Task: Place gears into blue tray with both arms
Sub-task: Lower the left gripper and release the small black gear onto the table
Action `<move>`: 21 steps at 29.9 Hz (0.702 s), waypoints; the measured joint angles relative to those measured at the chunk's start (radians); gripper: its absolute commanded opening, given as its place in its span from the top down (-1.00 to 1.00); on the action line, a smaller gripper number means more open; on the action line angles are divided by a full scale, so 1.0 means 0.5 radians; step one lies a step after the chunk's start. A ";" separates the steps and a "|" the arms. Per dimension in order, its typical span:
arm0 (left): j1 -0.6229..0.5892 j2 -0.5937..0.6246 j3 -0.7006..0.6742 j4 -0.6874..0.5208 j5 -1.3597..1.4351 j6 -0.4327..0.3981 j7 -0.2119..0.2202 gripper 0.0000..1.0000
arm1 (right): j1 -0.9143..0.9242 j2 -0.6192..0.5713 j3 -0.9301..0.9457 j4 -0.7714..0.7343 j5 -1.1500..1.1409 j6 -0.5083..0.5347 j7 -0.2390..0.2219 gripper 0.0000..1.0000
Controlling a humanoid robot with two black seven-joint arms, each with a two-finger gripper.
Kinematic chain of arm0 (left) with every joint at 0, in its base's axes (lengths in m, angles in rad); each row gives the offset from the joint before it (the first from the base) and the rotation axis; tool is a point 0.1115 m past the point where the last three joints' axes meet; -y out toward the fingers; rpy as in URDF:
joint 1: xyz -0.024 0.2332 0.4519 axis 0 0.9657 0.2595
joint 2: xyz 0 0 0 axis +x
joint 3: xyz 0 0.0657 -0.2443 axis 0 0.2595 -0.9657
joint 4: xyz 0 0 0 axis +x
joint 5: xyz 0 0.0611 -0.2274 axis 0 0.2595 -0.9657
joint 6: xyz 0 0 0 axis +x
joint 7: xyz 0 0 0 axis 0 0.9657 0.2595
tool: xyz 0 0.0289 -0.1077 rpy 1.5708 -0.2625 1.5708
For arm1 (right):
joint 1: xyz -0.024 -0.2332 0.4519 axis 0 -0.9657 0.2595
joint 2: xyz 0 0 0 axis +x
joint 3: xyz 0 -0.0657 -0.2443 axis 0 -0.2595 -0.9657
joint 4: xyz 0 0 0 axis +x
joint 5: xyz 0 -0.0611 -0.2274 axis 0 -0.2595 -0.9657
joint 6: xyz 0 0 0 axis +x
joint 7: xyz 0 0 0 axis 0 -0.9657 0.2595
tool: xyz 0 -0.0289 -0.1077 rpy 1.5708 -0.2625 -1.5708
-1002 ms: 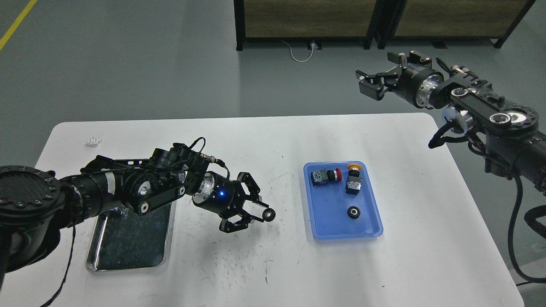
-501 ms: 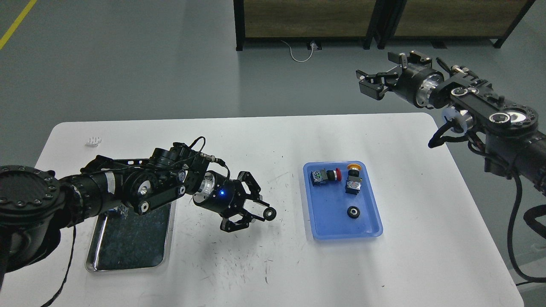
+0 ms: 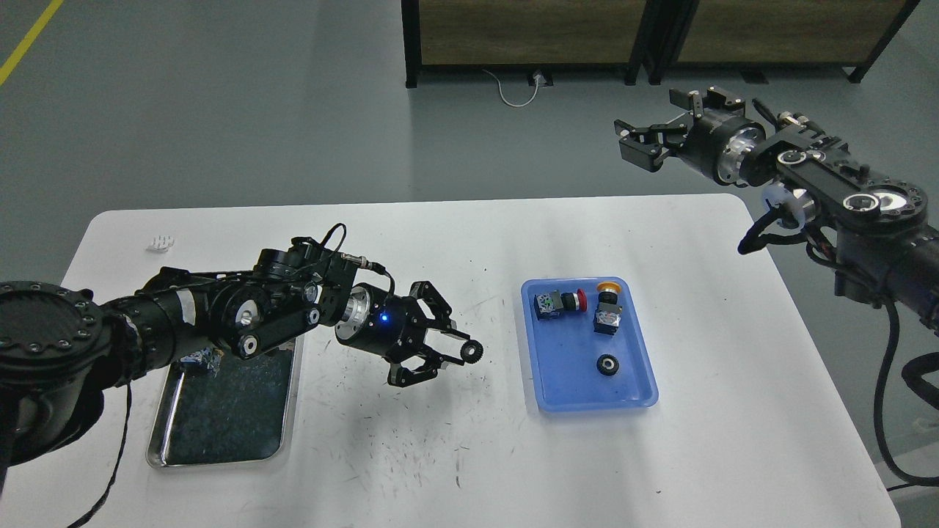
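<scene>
My left gripper [image 3: 469,353] is shut on a small black gear [image 3: 472,353], held at the fingertips above the white table, left of the blue tray [image 3: 557,367]. A second black gear [image 3: 606,364] lies flat on the tray's floor, towards its near right. My right gripper [image 3: 637,145] hangs high over the floor beyond the table's far right corner, its fingers spread open and holding nothing.
A red-capped push-button switch [image 3: 559,301] and a yellow-capped one [image 3: 607,308] lie in the blue tray's far half. A shiny steel tray [image 3: 170,449] with a dark bottom sits under my left arm. A small white piece [image 3: 161,242] rests near the table's far left corner.
My left gripper has carried the gear up and a little to the right, towards the blue tray. The right arm has barely moved.
</scene>
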 measured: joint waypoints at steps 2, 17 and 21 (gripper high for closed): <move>0.000 0.000 0.000 0.001 -0.015 0.000 0.000 0.36 | 0.000 0.002 0.000 0.000 0.000 0.000 0.000 -0.94; -0.010 0.000 -0.009 -0.002 -0.466 0.000 0.000 0.37 | 0.000 0.003 -0.028 0.000 -0.001 0.000 0.000 -0.94; -0.006 0.000 -0.009 -0.008 -0.588 0.000 0.000 0.37 | 0.000 0.004 -0.028 0.000 -0.001 0.000 0.000 -0.94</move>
